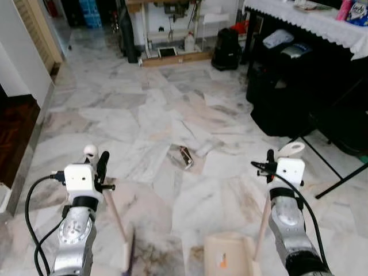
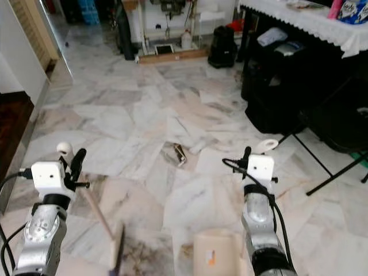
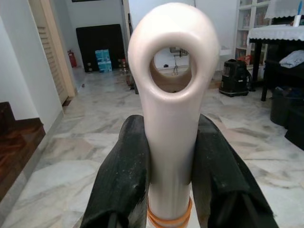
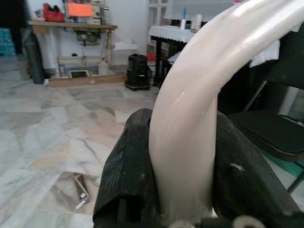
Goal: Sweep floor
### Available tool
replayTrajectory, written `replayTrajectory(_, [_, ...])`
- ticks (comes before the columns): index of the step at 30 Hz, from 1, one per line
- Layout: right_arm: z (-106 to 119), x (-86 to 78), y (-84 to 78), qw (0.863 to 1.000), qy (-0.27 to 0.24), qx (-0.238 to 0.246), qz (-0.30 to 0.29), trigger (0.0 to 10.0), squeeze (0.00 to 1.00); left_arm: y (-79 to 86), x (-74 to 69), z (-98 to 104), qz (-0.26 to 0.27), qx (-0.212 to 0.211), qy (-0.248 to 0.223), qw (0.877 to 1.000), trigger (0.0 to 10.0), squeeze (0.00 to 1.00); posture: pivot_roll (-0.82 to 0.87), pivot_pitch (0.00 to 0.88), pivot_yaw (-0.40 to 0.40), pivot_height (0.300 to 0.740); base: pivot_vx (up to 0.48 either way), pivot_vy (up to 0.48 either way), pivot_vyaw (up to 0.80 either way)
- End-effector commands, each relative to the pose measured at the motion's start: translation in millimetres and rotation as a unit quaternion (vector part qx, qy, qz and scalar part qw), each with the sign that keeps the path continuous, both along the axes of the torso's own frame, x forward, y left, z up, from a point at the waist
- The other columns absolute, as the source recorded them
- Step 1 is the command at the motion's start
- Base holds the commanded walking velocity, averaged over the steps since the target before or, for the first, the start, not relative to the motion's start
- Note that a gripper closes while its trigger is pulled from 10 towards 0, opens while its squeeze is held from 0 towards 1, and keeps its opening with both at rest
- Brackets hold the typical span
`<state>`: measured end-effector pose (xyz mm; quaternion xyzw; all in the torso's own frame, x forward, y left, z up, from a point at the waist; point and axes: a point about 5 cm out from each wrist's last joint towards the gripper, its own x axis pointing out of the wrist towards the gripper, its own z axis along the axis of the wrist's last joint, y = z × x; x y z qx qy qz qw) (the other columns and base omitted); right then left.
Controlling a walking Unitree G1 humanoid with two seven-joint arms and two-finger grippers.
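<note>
Broom (image 1: 118, 221) handle pinched in left pincer (image 3: 168, 161), dustpan (image 1: 230, 256) handle in right pincer (image 4: 183, 161), both arms fwd.

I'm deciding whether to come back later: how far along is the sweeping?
Done: both tools are picked up. The left pincer is shut on the broom handle, broom head down at the floor; the right pincer is shut on the dustpan handle, dustpan low in front. In hand: lining up on the litter. Left: it lies unswept on the marble floor ahead.
</note>
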<state>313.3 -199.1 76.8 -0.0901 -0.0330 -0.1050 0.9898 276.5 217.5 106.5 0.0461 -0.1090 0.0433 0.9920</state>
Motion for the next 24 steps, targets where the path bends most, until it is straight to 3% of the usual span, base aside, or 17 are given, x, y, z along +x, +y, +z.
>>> replayTrajectory(1, [13.0,6.2,5.3,0.999,-0.032,0.014,0.006,10.0,0.00,3.2,-1.5,5.2,0.008,0.009,-0.011,1.000,10.0,0.00,0.04,0.000,0.050,0.740,0.000,0.000,-0.58])
replayTrajectory(3, [14.1,7.6,6.7,0.999,-0.034,0.029,0.009,10.0,0.00,2.8,-1.0,5.9,0.007,0.010,-0.011,1.000,10.0,0.00,0.03,0.000,0.053,0.740,0.000,0.000,-0.80])
replayTrajectory(8, [15.1,8.5,10.2,0.999,-0.036,0.016,0.018,10.0,0.00,3.8,1.4,7.8,0.006,0.009,-0.013,1.000,10.0,0.00,0.03,0.000,0.053,0.740,0.000,0.000,-0.80])
replayTrajectory(13, [18.7,9.1,17.0,0.999,-0.044,0.009,0.029,10.0,0.00,2.7,0.7,5.9,0.007,0.008,-0.006,1.000,10.0,0.00,0.03,0.000,0.054,0.740,0.000,0.000,0.00])
replayTrajectory(24, [16.2,8.7,17.2,0.999,-0.040,0.006,0.030,10.0,0.00,4.9,-0.6,6.2,0.010,0.011,-0.006,1.000,10.0,0.00,0.04,0.000,0.055,0.740,0.283,0.000,0.00])
